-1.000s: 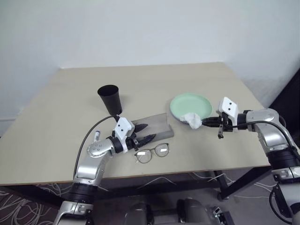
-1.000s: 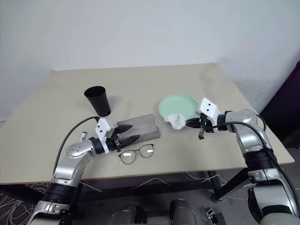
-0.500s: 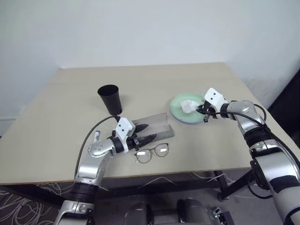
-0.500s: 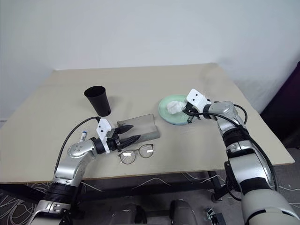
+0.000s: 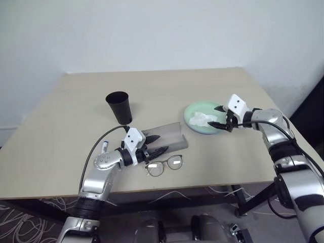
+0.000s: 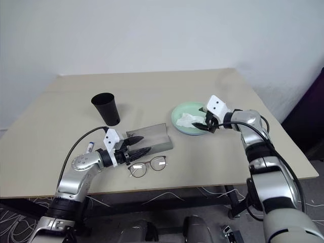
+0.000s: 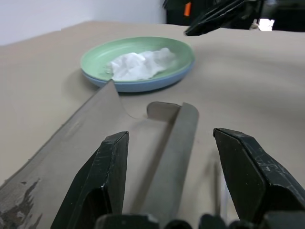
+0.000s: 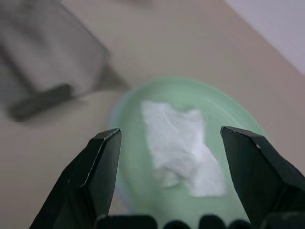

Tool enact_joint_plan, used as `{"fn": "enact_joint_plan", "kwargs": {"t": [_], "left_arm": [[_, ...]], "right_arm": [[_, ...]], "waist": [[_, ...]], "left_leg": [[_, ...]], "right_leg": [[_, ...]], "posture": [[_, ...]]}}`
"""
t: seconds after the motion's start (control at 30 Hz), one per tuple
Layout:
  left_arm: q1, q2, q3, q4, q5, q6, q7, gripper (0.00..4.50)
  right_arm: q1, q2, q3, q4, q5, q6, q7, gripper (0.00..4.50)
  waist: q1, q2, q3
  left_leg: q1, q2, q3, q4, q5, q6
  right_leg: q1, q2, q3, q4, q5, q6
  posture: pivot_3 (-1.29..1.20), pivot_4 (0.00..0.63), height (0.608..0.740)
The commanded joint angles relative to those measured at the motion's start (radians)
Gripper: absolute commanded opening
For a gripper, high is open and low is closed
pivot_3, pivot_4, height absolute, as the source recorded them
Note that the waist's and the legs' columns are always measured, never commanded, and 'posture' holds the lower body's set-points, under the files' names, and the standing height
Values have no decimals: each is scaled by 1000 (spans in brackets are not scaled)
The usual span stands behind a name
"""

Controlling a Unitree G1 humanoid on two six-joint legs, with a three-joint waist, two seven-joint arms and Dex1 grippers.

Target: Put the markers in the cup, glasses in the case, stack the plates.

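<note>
The mint green plate (image 5: 195, 111) sits on the light blue plate (image 7: 152, 86) at the table's right, with a crumpled white tissue (image 5: 201, 119) lying in it. My right gripper (image 5: 216, 116) hovers open just beside the tissue, holding nothing. The grey case (image 5: 169, 136) lies at the middle with its smoky lid raised. My left gripper (image 5: 161, 142) stands open at the case's near left end. The glasses (image 5: 164, 164) lie on the table in front of the case. The black cup (image 5: 119, 106) stands upright behind. One marker (image 5: 104, 147) peeks out beside my left forearm.
The beige table (image 5: 61, 131) has bare room at the back and left. Its front edge runs just below the glasses. A white wall stands behind, and cables lie on the floor under the table.
My right gripper carried the tissue from the plates' near edge over the green plate, opened and let it go. The tissue now lies in the plate. The left arm stayed still.
</note>
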Motion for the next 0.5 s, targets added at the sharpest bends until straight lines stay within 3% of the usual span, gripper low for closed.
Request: {"fn": "enact_joint_plan", "kwargs": {"t": [0.03,0.2,0.5], "left_arm": [[-58,35,-16,-13,-14,11,-80,2969],[-154,83,-58,57,-9,29,-219,2969],[-380,141,-175,305,63,10,-492,2969]], "right_arm": [[83,-24,-22,-190,93,60,100,3597],[221,-47,5,-378,112,98,149,3597],[272,-2,12,-449,100,136,80,3597]], "waist": [[0,0,0],[1,0,0],[0,0,1]], "left_leg": [[0,0,0,0,0,0],[0,0,-1,0,0,0],[0,1,-4,1,0,0]], "right_leg": [[0,0,0,0,0,0],[0,0,-1,0,0,0],[0,0,-7,-2,0,0]], "posture": [[0,0,729],[0,0,729],[0,0,729]]}}
